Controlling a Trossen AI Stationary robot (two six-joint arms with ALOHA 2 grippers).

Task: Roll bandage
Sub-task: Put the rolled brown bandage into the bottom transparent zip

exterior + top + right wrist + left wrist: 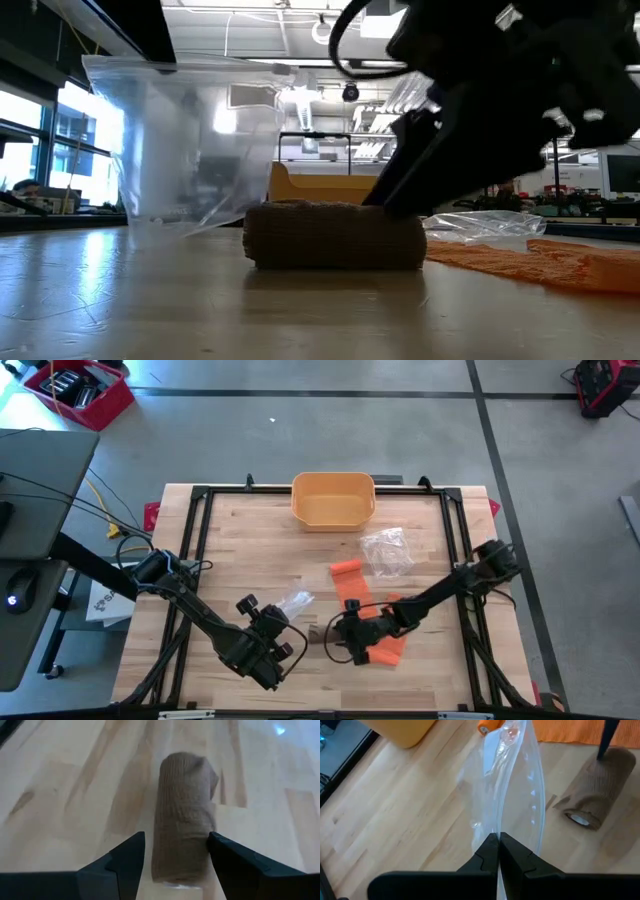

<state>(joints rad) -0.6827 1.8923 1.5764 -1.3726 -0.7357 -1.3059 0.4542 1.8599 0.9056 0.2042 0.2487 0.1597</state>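
Bandage roll (184, 815), tan, already wound into a cylinder, lies on its side on the counter (230, 550) near the front edge, about centre. Right claw (176, 857) is about half open with one finger on each side of the roll; can't tell if the pads actually touch it. Roll rests on the wood, not lifted.

Left claw (498, 851) is fully closed, pinching the edge of a clear plastic bag (507, 795) just left of the roll; in the low view the bag stands up off the counter.

Orange bandage strip (365, 605) lies unrolled and flat, right of the roll, running toward the far side. Crumpled clear wrapper (387, 550) sits beside the strip's far end. Yellow bin (333, 500) is at the far edge, centre, well apart from both claws.
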